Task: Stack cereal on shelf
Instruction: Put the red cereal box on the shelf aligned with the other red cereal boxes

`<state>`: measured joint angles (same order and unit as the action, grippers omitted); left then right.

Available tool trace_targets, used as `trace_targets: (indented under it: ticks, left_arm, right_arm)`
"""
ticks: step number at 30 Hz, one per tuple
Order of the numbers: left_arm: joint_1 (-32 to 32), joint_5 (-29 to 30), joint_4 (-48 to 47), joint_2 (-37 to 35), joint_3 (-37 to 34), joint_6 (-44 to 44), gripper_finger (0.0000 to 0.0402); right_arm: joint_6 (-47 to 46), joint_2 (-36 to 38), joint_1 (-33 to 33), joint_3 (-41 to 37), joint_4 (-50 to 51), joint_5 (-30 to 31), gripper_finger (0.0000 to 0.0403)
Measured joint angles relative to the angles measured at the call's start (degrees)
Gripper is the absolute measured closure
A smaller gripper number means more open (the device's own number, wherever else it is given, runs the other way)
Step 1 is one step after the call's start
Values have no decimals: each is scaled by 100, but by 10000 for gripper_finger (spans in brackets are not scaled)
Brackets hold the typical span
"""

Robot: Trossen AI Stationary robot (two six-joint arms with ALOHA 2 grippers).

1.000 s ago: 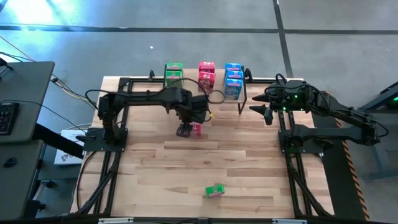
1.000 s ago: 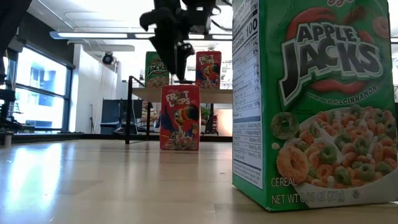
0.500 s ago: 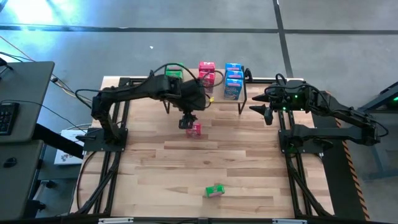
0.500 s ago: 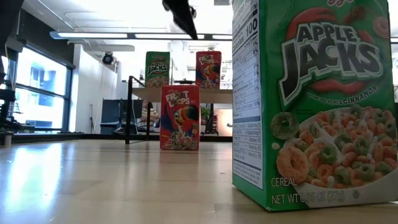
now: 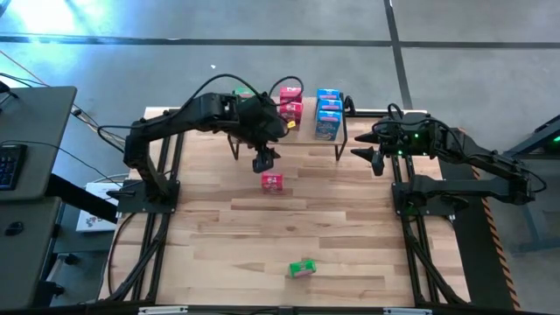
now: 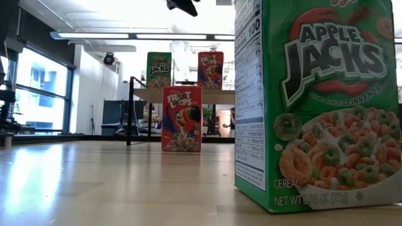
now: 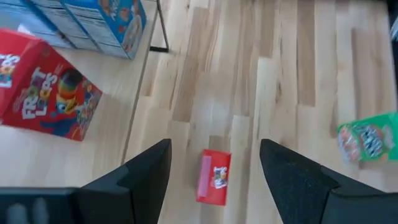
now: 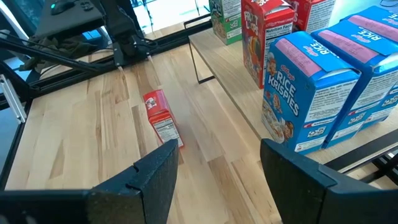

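The left hand (image 5: pixel 265 161) hangs released above the desk (image 5: pixel 210 245), its fingers spread over a red cereal box (image 5: pixel 272 182) standing just in front of the shelf (image 8: pixel 230 74). Blue boxes (image 5: pixel 328 112) sit on the shelf. A green box (image 5: pixel 302 268) lies near the desk's front. The right hand (image 5: pixel 366 156) waits open beside the shelf

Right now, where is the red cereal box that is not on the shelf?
In the high view the red cereal box stands upright on the table near its middle, in front of the shelf, with the open left end effector above it.
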<state>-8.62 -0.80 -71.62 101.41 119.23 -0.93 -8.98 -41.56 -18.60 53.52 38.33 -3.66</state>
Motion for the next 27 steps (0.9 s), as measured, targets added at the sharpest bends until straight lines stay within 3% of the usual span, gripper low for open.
trace_targets:
  ticks: [27]
  left_arm:
    - [0,0,-55,-1738,33,2438,164]
  right_arm:
    - [-1,-7,1,0,-87,30,182]
